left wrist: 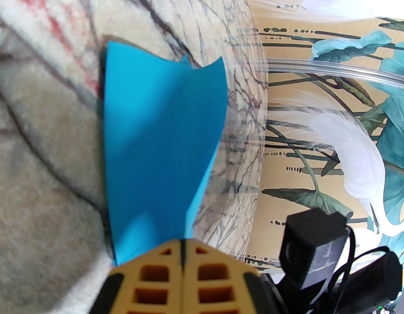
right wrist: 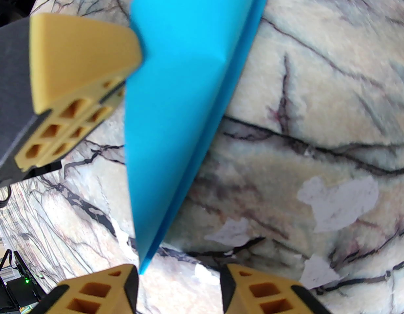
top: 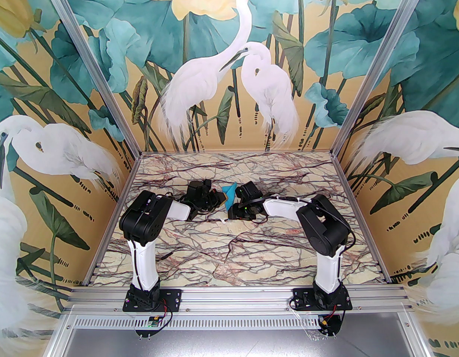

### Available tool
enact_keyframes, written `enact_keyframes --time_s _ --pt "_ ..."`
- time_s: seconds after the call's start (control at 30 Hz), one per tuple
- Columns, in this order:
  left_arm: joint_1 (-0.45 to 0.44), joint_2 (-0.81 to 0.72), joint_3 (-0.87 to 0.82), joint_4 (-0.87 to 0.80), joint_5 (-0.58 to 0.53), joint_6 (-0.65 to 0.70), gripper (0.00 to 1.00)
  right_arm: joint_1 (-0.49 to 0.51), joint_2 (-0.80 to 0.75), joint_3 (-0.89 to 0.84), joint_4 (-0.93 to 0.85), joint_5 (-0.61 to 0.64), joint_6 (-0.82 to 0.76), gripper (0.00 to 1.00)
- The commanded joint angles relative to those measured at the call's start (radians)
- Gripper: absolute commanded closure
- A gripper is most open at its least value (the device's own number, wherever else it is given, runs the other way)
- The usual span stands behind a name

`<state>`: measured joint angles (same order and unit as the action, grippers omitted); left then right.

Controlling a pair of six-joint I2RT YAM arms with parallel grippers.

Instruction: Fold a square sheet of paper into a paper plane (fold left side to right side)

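Observation:
The square sheet of paper is folded into a slim, pointed cyan-blue paper plane (top: 229, 191), held up off the marble table between the two arms. My left gripper (left wrist: 182, 252) is shut on its side edge, and the paper (left wrist: 156, 136) fans out beyond the yellow fingers. In the right wrist view the plane (right wrist: 179, 103) runs down to a sharp tip, with the left gripper (right wrist: 131, 65) pinching its left edge. My right gripper (right wrist: 179, 276) stands open just below that tip. The tip lies close to its left finger (right wrist: 120, 283), and nothing is clamped between the fingers.
Small white scraps (right wrist: 339, 201) lie stuck on the marble table (top: 229, 244) under the right gripper. Both wrists crowd together at mid-table (top: 248, 203). Painted mural walls close in the back and sides.

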<state>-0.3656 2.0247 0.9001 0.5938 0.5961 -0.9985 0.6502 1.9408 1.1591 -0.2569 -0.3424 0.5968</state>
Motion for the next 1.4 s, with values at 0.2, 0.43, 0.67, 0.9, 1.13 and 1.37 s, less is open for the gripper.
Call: enact_keyframes --time_s 0.2,0.43,0.67,0.9,1.13,1.37 --pt "0.006 0.017 0.02 -0.014 0.023 0.019 0.99 0.038 0.045 0.074 -0.082 0.089 -0.028 0.51" --pt "0.011 0.019 0.023 -0.022 0.03 0.03 0.99 0.037 0.075 0.103 -0.137 0.13 -0.05 0.6" --pt "0.022 0.024 0.036 -0.053 0.039 0.058 0.99 0.037 0.063 0.095 -0.156 0.153 -0.066 0.66" --pt "0.03 0.035 0.06 -0.09 0.041 0.088 0.99 0.037 0.063 0.088 -0.16 0.157 -0.07 0.66" --pt "0.038 0.033 0.083 -0.136 0.036 0.121 0.99 0.035 0.058 0.083 -0.168 0.173 -0.073 0.67" --pt "0.044 0.043 0.103 -0.168 0.036 0.145 0.99 0.034 0.049 0.072 -0.17 0.184 -0.074 0.69"
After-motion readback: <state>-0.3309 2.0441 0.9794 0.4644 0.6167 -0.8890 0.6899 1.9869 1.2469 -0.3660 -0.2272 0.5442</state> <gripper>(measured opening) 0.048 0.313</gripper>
